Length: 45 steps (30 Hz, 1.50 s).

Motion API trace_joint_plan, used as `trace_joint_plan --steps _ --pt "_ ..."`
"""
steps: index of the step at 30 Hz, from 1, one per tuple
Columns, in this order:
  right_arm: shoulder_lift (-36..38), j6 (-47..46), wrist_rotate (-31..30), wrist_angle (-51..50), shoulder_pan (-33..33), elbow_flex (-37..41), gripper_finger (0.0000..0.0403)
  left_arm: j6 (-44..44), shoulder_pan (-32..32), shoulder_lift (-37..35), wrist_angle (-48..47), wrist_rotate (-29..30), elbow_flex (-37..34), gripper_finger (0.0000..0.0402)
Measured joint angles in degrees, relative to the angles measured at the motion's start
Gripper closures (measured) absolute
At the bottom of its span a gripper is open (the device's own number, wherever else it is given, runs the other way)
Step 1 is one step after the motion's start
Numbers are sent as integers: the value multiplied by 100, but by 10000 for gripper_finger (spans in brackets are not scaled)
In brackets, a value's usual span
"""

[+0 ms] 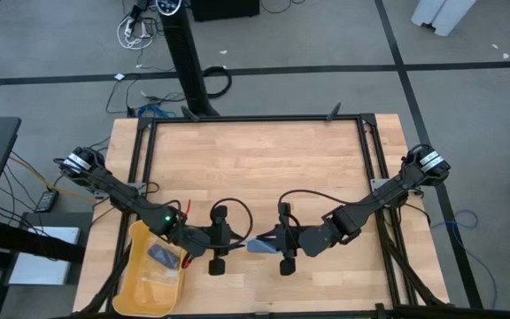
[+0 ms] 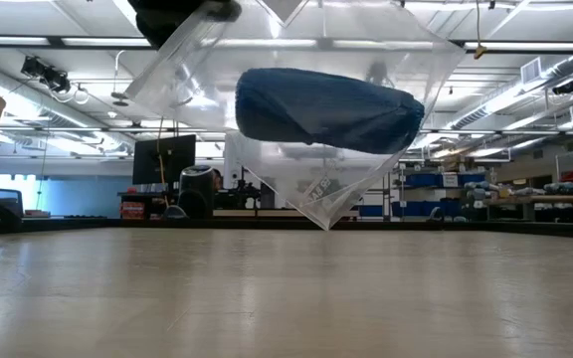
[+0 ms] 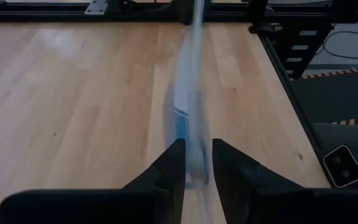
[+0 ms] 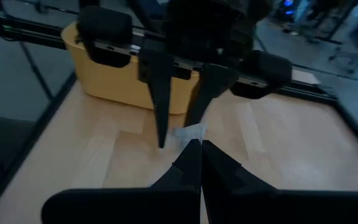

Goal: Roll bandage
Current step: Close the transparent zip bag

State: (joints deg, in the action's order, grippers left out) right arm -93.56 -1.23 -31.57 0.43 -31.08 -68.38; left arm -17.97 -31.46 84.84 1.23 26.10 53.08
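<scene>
Two arms, each with one pincer (image 1: 221,239) (image 1: 283,239), over one counter (image 1: 255,159); one clear bag (image 2: 296,129), one yellow bin (image 1: 153,275).

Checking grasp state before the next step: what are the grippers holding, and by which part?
Only the right gripper holds the clear plastic bag off the table, the blue bandage inside. The left gripper is still part open around one edge, and the right gripper pinches the opposite edge.

We see the clear bag (image 2: 306,119) cut off at twelve o'clock in the low view, its holder hidden. In the left wrist view it blurs edge-on between the fingers (image 3: 169,171). Yellow bin (image 1: 153,275) contents: a small blue item.
</scene>
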Motion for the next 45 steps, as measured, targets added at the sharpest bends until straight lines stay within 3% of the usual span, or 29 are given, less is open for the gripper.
trace_joint_plan --steps 5,12,22,28,45 --pt "67 42 -397 -61 -167 2 403 122 -4 0 108 -1 0 314" --pt "96 90 -445 -26 -219 2 403 124 -4 0 234 1 0 319" --pt "94 90 -442 -48 -220 2 403 122 -4 0 189 37 0 376" --pt "92 92 -439 -55 -211 2 403 98 -2 -4 -75 319 6 376" --pt "76 138 -429 -39 -207 9 403 -79 -61 -17 -631 362 22 378"
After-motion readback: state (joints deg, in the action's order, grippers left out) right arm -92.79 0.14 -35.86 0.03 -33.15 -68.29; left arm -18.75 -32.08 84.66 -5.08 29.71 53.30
